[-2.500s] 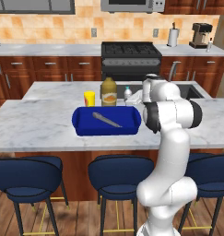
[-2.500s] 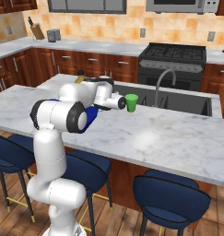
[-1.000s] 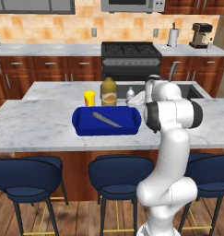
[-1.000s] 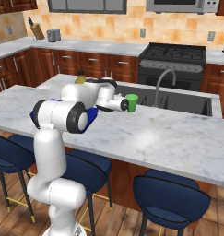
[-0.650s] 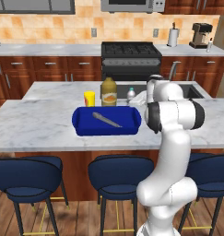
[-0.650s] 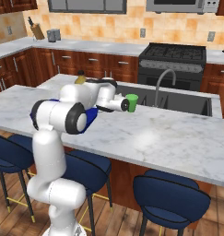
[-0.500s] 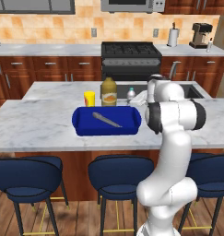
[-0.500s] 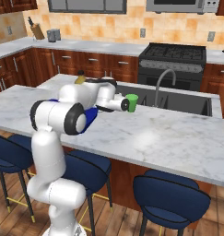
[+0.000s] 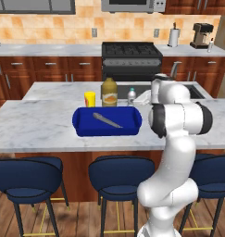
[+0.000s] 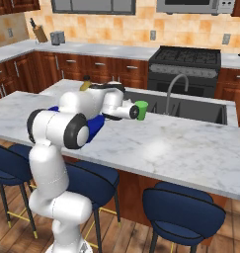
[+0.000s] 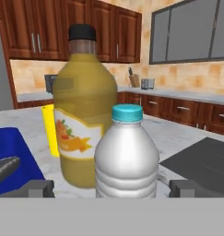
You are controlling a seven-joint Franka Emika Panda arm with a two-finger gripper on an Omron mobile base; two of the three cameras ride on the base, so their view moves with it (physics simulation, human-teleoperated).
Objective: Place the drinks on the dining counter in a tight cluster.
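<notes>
The small clear water bottle point(image 11: 126, 154) with a blue cap stands close in front of my gripper point(image 11: 112, 188). The gripper is open, one fingertip on each side of the bottle with a gap to it. Right behind the bottle is the big amber juice jug point(image 11: 85, 106) with its orange label and dark cap. In the left base view the jug point(image 9: 109, 91) and the water bottle point(image 9: 131, 96) stand side by side on the dining counter point(image 9: 35, 125), and my white hand reaches in from the right, mostly hidden by the arm.
A blue tray point(image 9: 107, 121) with a grey utensil lies in front of the bottles. A yellow cup point(image 9: 90, 98) stands left of the jug. A green cup point(image 10: 141, 109) sits by the sink point(image 10: 190, 106) and the faucet point(image 10: 173, 86). Navy stools point(image 9: 118, 172) line the near edge.
The arm's elbow has drifted slightly to the right in the left base view. The water bottle has moved slightly right; the jug, the cups and the tray have not moved.
</notes>
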